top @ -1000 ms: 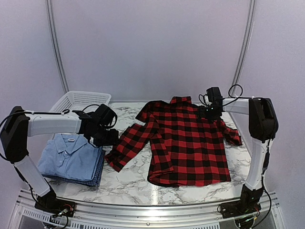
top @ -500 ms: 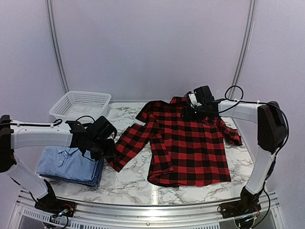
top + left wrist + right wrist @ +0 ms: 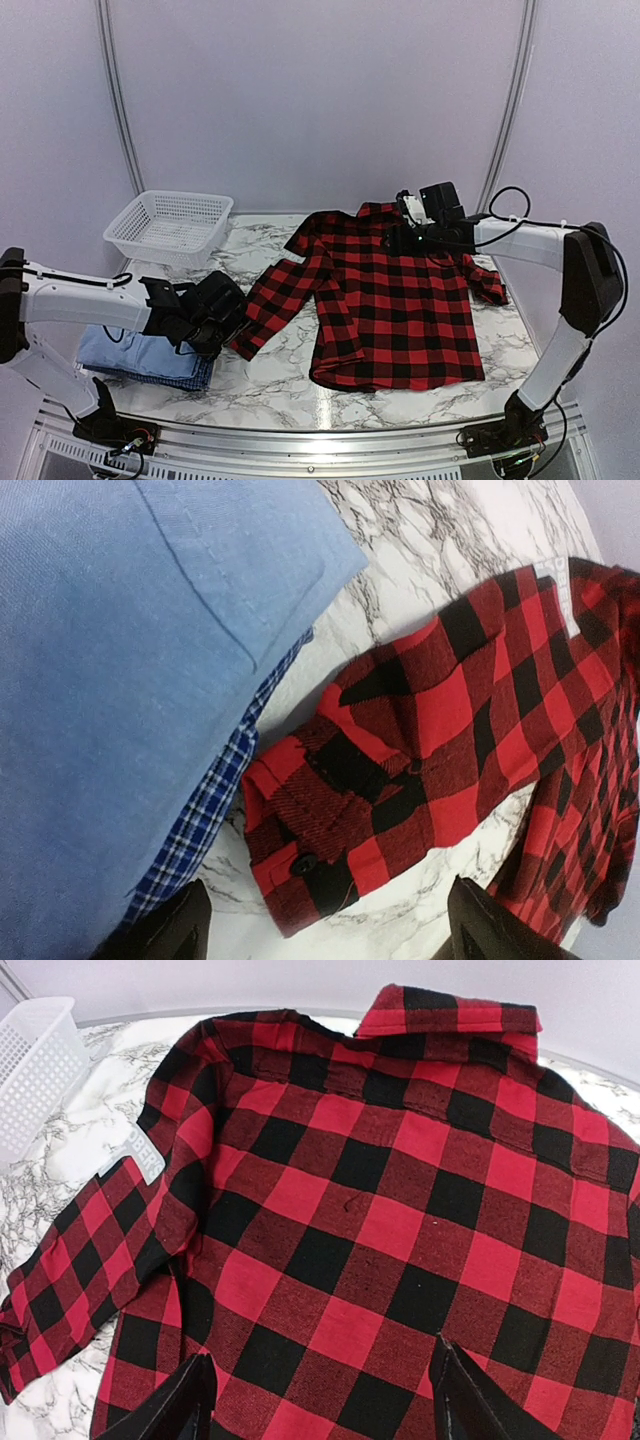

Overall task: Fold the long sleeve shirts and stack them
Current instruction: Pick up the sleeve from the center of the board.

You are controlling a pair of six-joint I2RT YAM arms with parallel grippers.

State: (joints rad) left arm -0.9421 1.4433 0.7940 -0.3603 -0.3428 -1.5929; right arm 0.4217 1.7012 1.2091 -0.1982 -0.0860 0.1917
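The red-and-black plaid shirt (image 3: 395,300) lies spread flat on the marble table, collar at the far side, left sleeve angled toward the front left. My left gripper (image 3: 228,318) is open and hovers just above that sleeve's cuff (image 3: 320,850), its fingers (image 3: 160,930) apart on either side. The folded light blue shirt (image 3: 110,680) lies on the blue checked one (image 3: 205,825), stacked at the front left (image 3: 140,355). My right gripper (image 3: 400,240) is open and empty above the plaid shirt's upper back (image 3: 380,1210), near the collar (image 3: 450,1012).
A white mesh basket (image 3: 170,225) stands at the back left; it also shows in the right wrist view (image 3: 30,1070). The plaid shirt's right sleeve (image 3: 488,282) is bunched near the table's right edge. Bare marble (image 3: 270,375) lies between the stack and the shirt.
My left gripper has moved toward the table's front edge, staying near the plaid sleeve's cuff. My right gripper has moved left from the shirt's right shoulder toward the collar.
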